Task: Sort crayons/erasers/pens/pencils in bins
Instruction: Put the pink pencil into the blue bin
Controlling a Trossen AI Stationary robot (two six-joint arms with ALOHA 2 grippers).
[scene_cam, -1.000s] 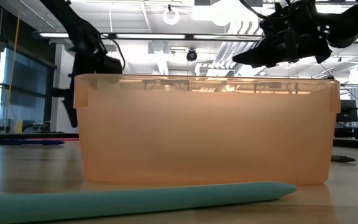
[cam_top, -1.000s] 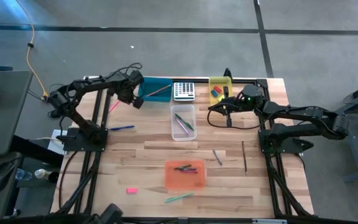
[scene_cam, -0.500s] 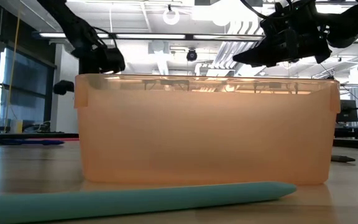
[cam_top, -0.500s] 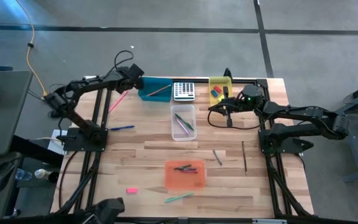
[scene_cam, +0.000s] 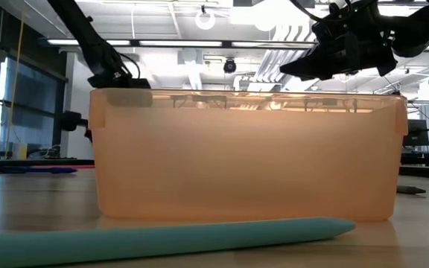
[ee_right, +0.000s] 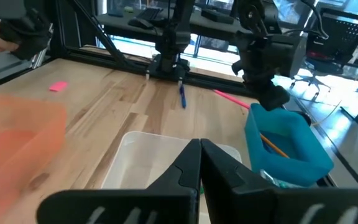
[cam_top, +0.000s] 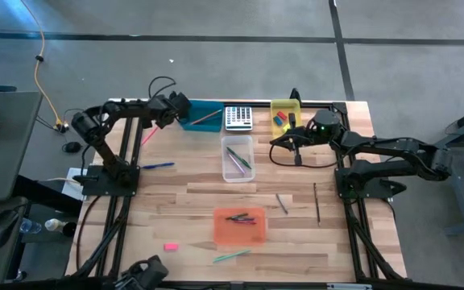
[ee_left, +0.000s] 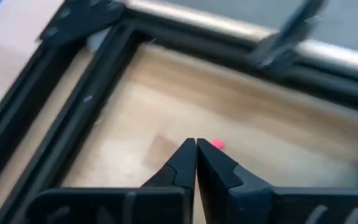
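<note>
My left gripper (cam_top: pixel 173 109) (ee_left: pixel 196 155) hangs shut and empty over the table, just off the left end of the teal bin (cam_top: pixel 204 117). A tan pencil (ee_right: pixel 272 144) lies in that bin. A pink pencil (cam_top: pixel 147 133) rests flat on the wood nearby, its end (ee_left: pixel 217 144) showing just past my fingertips. My right gripper (cam_top: pixel 280 142) (ee_right: pixel 199 149) is shut and empty to the right of the clear bin (cam_top: pixel 238 159), which holds pens. Erasers sit in the yellow bin (cam_top: pixel 284 117). Crayons lie in the orange bin (cam_top: pixel 240 226).
A calculator (cam_top: pixel 238 118) sits between the teal and yellow bins. Loose on the wood lie a blue pen (cam_top: pixel 158 166), a pink eraser (cam_top: pixel 170 246), a green crayon (cam_top: pixel 232 255) and two dark sticks (cam_top: pixel 281 203) (cam_top: pixel 316 201). Black frame rails run along both table sides.
My left gripper has rolled about its own line, tipped and sunk a little beside the teal bin's left end, staying shut. The bins and loose sticks lie where they were.
</note>
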